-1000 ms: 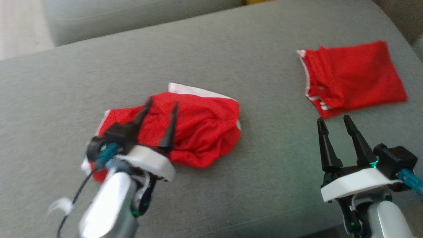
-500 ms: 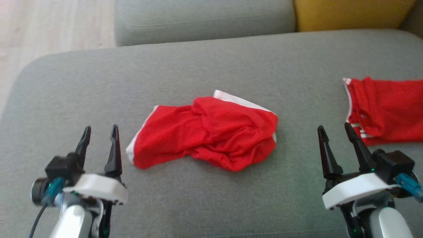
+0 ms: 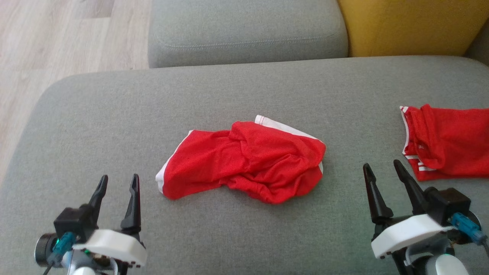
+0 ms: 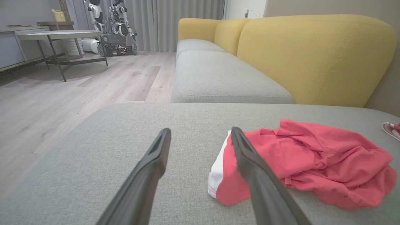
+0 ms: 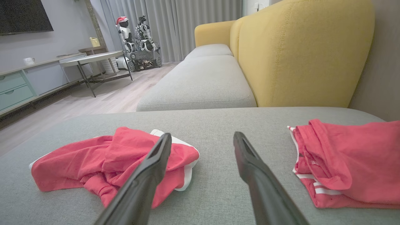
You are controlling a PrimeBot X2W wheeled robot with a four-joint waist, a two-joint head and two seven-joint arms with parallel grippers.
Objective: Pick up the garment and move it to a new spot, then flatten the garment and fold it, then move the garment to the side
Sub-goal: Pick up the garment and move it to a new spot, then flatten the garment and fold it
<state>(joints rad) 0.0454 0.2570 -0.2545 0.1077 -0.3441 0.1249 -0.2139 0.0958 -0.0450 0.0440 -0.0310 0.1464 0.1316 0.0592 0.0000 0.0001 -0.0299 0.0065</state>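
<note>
Lying right of left claw (image 3: 119, 177): garment (image 3: 244, 160)

Place: home living room.
Seating: grey sofa (image 5: 200, 84), yellow back (image 5: 300, 53), 1 o'clock.
Floor: pale wood planks (image 4: 78, 93), 10 o'clock.
Walls: TV (image 5: 22, 14), 10 o'clock; curtains (image 5: 181, 25), 12 o'clock.
Furniture: cabinet (image 5: 18, 87) and table (image 5: 90, 57), 9 o'clock.

Red garment (image 3: 244, 160) with white trim; grey seat cushion (image 3: 114, 114); yellow sofa back (image 3: 412, 26); second red garment (image 3: 450, 141) with white stripes.
</note>
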